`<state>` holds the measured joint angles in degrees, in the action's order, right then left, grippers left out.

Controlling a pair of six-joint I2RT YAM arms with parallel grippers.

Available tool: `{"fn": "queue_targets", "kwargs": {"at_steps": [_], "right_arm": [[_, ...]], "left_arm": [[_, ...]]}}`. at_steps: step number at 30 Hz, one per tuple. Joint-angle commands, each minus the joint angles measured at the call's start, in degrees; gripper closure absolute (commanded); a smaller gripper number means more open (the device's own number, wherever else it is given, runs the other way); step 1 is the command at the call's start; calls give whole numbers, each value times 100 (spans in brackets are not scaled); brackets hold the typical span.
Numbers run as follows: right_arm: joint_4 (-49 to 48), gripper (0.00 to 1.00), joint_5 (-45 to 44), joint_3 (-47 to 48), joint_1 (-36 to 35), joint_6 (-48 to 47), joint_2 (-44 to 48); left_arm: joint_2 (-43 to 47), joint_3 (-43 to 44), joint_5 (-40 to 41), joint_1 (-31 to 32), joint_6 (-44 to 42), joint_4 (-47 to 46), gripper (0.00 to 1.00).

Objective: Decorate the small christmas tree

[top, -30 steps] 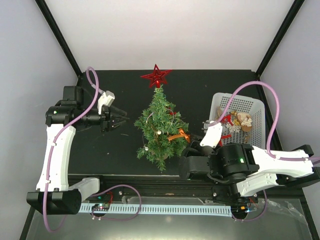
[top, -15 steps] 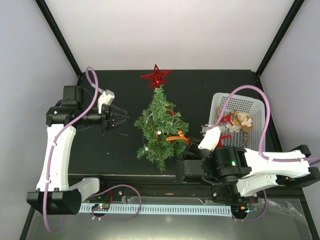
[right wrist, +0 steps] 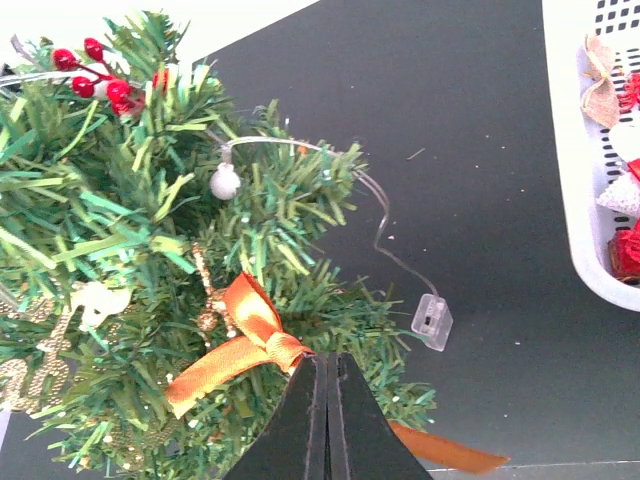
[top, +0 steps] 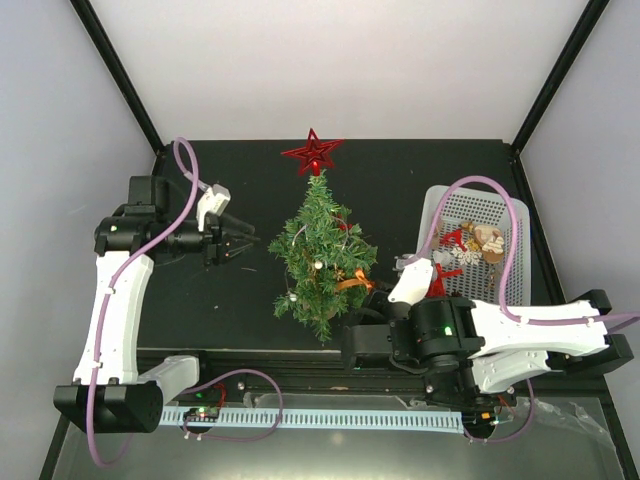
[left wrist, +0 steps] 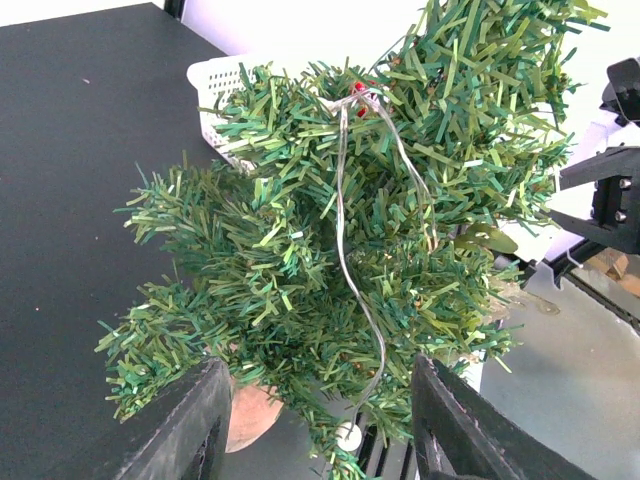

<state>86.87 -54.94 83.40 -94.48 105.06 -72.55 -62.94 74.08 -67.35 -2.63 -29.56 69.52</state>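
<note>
Right end effector [right wrist: 326, 360] against small christmas tree [top: 322, 250]

Left pincer [left wrist: 320, 400] apart, right pincer [right wrist: 326, 362] together.

Top camera: high at near edge, looking down on black surface [top: 420, 170]. Wrist cameras: close on shared dark-green bristly tree [top: 322, 255], opposite sides.
</note>
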Motion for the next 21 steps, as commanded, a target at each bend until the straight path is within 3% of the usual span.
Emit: {"fn": "queue_targets", "kwargs": {"at_steps": [1, 21], "right_arm": [[-165, 99, -230, 225, -28, -86, -163], [-1504, 99, 180, -333, 339, -963, -73]], "left_arm": [[112, -46, -177, -38, 26, -141, 49], [192, -218, -129, -43, -107, -54, 49]]}}
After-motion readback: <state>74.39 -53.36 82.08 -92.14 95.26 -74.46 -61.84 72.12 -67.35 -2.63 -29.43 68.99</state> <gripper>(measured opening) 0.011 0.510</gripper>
